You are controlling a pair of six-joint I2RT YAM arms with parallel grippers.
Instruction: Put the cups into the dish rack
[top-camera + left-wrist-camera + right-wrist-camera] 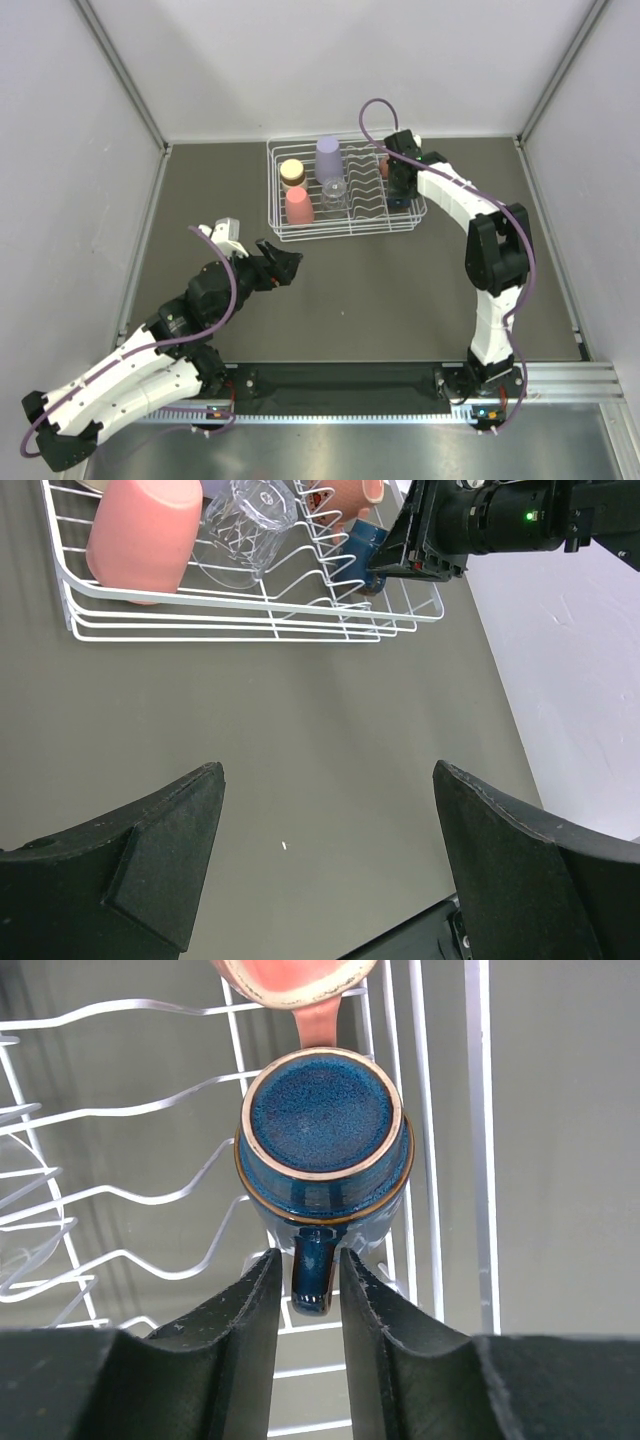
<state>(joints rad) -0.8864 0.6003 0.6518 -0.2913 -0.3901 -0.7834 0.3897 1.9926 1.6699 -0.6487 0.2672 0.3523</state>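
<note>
The white wire dish rack stands at the table's far middle. In it stand an upturned lavender tumbler, a shiny faceted cup, a plain pink tumbler and a salmon-pink mug. The dark blue mug sits upside down in the rack's right end. My right gripper straddles its handle, with thin gaps showing on both sides. My left gripper is open and empty over bare table in front of the rack. In the left wrist view the rack is ahead.
A tan-topped round item stands in the rack's back left corner. The upright divider prongs fill the rack's middle. White walls close in the table on three sides. A black rail runs along the near edge.
</note>
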